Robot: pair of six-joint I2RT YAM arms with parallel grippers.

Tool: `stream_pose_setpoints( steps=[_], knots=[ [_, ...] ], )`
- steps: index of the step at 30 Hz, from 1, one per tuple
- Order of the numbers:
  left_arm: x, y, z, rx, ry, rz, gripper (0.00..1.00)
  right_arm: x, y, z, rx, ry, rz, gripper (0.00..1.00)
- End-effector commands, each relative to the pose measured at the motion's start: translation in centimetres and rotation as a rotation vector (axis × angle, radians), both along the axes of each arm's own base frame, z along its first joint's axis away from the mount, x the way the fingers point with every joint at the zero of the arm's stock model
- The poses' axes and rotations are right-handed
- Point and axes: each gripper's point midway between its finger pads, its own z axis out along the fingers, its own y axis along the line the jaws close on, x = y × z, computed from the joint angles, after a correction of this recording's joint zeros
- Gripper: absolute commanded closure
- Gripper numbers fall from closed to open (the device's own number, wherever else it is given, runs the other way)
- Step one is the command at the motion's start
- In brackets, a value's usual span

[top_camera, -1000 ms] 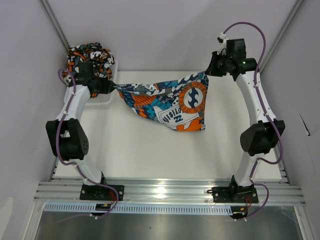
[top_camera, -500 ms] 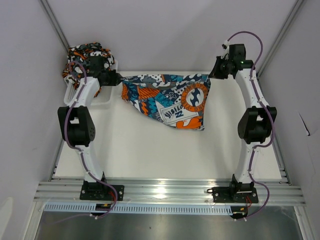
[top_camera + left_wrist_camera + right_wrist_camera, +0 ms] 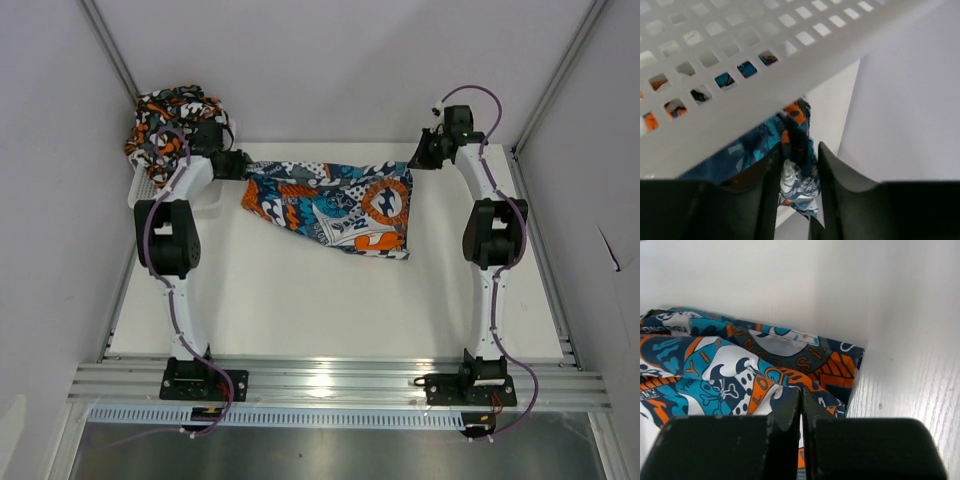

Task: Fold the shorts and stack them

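Patchwork shorts [image 3: 330,205] span white table [image 3: 300,300], right fingers [image 3: 787,415] pinching them, left fingers [image 3: 832,175] parted.

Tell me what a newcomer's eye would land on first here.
First, the loud teal skull-print shorts, spread across the far end of the table, with one end between the fingers of the left hand and the other pinched in the right hand. Next, the orange camouflage shorts, heaped in the white basket at the far left corner.
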Motion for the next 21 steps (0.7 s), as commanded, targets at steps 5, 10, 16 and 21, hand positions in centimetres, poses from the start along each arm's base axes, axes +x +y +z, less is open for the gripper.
stream_pose_setpoints(
  steps=[5,10,16,21],
  knots=[
    [2.2,-1.0,0.1,0.048,-0.051,-0.041,0.1,3.1,-1.1,-0.3,0.036,-0.064,-0.046,0.7],
    [2.5,-0.2,3.2,0.12,-0.081,-0.047,0.01,3.7,-2.1,1.5,0.036,-0.097,-0.086,0.4],
    [2.2,0.0,7.9,0.181,-0.164,-0.085,0.01,1.5,-1.8,4.1,0.051,-0.109,-0.066,0.36],
    [0.2,-1.3,8.4,0.252,-0.166,-0.197,0.01,-1.8,-0.4,3.4,0.128,-0.048,-0.012,0.35]
  ],
)
